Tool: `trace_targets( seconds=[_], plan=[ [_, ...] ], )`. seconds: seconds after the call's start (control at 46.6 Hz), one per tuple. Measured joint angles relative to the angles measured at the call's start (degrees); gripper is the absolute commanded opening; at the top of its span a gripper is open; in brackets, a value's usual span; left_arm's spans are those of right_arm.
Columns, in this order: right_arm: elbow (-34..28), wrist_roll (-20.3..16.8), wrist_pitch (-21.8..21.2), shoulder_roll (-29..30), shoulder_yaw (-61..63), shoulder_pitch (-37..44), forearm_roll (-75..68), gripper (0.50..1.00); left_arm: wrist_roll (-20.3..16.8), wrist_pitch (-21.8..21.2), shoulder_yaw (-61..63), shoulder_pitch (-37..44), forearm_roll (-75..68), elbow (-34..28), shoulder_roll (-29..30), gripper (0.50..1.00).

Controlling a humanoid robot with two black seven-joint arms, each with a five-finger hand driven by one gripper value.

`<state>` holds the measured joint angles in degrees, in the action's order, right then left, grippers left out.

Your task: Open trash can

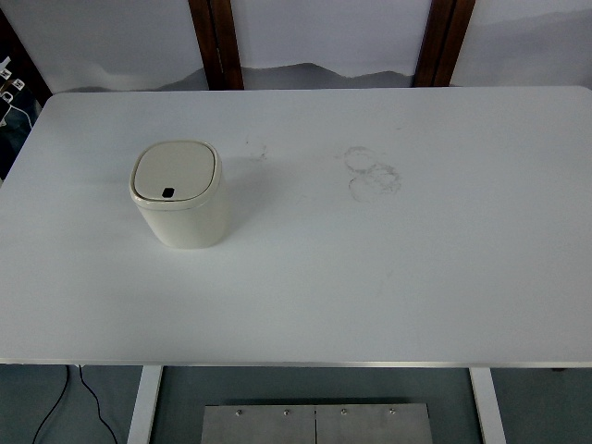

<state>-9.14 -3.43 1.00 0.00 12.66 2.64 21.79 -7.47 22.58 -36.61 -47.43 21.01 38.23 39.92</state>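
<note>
Robot body, top view: neither arm in frame. Left edge shows no left arm or hand; right edge shows no right arm or hand. Finger pose: cannot be told.

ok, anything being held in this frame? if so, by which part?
Nothing is held. Neither hand is in view; the trash can stands alone on the white table, lid closed and untouched.
</note>
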Motion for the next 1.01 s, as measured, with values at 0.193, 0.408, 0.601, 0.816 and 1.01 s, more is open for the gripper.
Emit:
trace_targets(
  seconds=[0.193,0.408,0.601,0.816,1.01],
  plan=[
    [0.0,0.0,0.0,0.0,0.0,0.0,0.0,0.995,0.0,0.0,0.0,0.0,0.0,0.0,0.1,1.000],
    [0.0,0.0,0.0,0.0,0.0,0.0,0.0,0.995,0.0,-0.1,0.0,0.0,0.0,0.0,0.1,1.000],
    [0.0,0.0,0.0,0.0,0.0,-0.1,0.0,0.995,0.0,-0.1,0.0,0.0,0.1,0.0,0.0,1.000],
    [0.0,0.0,0.0,0.0,0.0,0.0,0.0,0.995,0.0,-0.2,0.0,0.0,0.0,0.0,-0.2,1.000],
    [0.0,0.0,0.0,0.0,0.0,-0.1,0.0,0.995,0.0,-0.2,0.0,0.1,0.0,0.0,-0.3,1.000]
  ],
)
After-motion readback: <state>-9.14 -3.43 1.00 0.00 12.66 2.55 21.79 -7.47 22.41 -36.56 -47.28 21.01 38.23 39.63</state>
